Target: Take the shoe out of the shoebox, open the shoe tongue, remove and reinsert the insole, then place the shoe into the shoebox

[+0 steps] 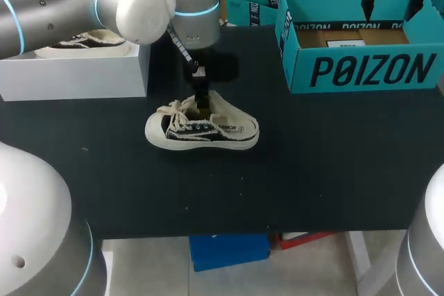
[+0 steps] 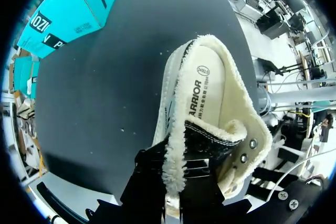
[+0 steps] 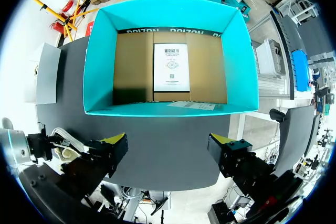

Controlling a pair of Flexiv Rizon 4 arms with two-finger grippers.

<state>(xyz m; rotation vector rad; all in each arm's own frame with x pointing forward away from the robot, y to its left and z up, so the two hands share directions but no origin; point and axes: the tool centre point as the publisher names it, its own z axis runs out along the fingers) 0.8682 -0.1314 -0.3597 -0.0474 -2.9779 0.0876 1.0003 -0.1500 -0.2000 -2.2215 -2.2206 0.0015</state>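
The left gripper's [image 2: 176, 184] yellow tips are hidden behind the fleece-lined edge of the shoe [image 1: 201, 132]. That edge runs between its black fingers, which press it from both sides. The printed insole [image 2: 202, 93] shows inside the shoe, its front end covered by black canvas. The shoe is held just above mid-bench [image 1: 312, 171] with bare surface all round, its long axis across the bench and its toe toward the robot's left. The right gripper [image 3: 168, 148] hangs wide apart and holds nothing, above the open teal shoebox [image 1: 361, 71] at the far right.
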